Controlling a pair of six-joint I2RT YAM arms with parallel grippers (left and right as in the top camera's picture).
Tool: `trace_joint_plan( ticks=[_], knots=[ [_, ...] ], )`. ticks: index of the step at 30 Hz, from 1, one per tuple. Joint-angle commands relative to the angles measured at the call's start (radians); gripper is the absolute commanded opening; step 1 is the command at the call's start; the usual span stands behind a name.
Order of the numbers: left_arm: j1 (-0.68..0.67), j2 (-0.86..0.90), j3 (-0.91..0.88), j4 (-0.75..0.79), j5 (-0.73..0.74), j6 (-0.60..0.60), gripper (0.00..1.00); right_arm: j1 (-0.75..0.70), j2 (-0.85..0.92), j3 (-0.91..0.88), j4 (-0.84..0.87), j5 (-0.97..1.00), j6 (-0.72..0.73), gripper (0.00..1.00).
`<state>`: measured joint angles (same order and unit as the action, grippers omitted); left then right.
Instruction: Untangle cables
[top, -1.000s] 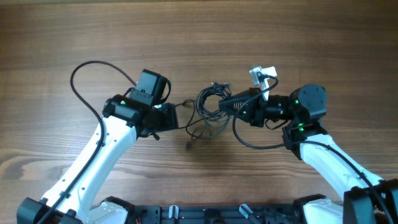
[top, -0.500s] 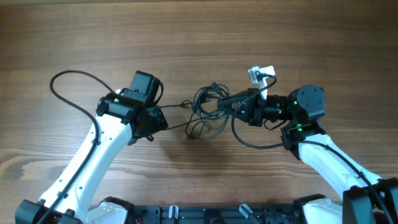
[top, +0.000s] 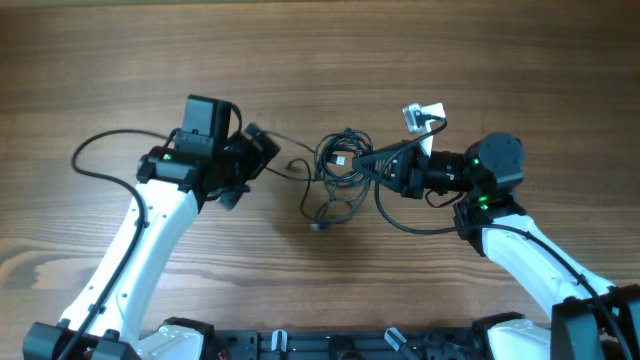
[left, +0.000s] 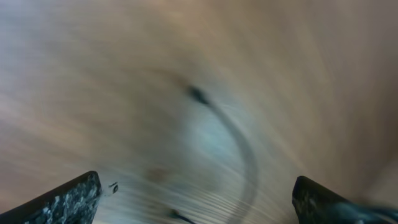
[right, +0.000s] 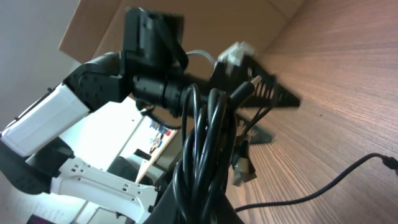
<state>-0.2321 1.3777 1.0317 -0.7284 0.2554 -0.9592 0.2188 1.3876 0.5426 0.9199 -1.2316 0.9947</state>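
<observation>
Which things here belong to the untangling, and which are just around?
Job:
cable bundle
its loose trailing strand
right gripper, shut on the bundle
left gripper, open, apart from it

Not the job:
thick arm cables
white camera module
wooden table

Above the table (top: 320, 60), cables (top: 340, 168) held in right pincer (top: 368, 160)
</observation>
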Motion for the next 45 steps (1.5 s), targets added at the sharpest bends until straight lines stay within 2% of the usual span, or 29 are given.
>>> trace_joint_plan(
  ticks=[1,7,9,12,16,20,23,27,30,33,36,38,42,45],
  knots=[
    [-0.065,0.01,0.0,0.125,0.172,0.096,1.0,-0.003,-0.012,0.006,-0.002,-0.039,0.0,0.05],
    [-0.11,0.01,0.0,0.245,0.126,0.092,1.0,-0.002,-0.012,0.006,-0.002,-0.082,0.0,0.05],
    [-0.11,0.01,0.0,0.242,0.034,0.075,1.0,-0.002,-0.012,0.006,-0.001,-0.097,0.0,0.05],
    [-0.1,0.01,0.0,0.17,-0.195,-0.06,1.0,-0.002,-0.012,0.006,-0.001,-0.153,0.0,0.05],
    [-0.019,0.01,0.0,0.0,-0.302,-0.157,1.0,-0.002,-0.012,0.006,-0.002,-0.159,-0.002,0.05],
    [0.078,0.01,0.0,-0.078,-0.268,-0.157,1.0,-0.002,-0.012,0.006,-0.023,-0.108,-0.002,0.05],
    [0.137,0.01,0.0,-0.084,-0.198,-0.16,1.0,-0.002,-0.012,0.006,-0.154,-0.042,-0.043,0.05],
    [0.182,0.01,0.0,-0.079,-0.113,-0.233,1.0,-0.002,-0.012,0.006,-0.37,0.035,-0.166,0.07],
    [0.18,0.01,0.0,-0.053,-0.056,-0.23,1.0,-0.002,-0.012,0.006,-0.428,0.039,-0.229,0.08],
    [0.152,0.01,0.0,-0.054,-0.054,-0.178,1.0,-0.002,-0.012,0.006,-0.413,0.039,-0.236,0.09],
    [0.09,0.01,0.0,-0.049,-0.049,-0.033,1.0,-0.002,-0.012,0.006,-0.38,0.029,-0.3,0.08],
    [0.036,0.01,0.0,-0.029,-0.027,0.064,1.0,-0.002,-0.012,0.006,-0.351,0.027,-0.355,0.04],
    [-0.039,0.01,0.0,0.02,-0.008,0.068,1.0,-0.002,-0.012,0.006,-0.236,-0.017,-0.359,0.05],
    [-0.097,0.01,0.0,0.053,-0.008,0.071,1.0,-0.002,-0.012,0.006,-0.119,-0.056,-0.305,0.04]
  ],
)
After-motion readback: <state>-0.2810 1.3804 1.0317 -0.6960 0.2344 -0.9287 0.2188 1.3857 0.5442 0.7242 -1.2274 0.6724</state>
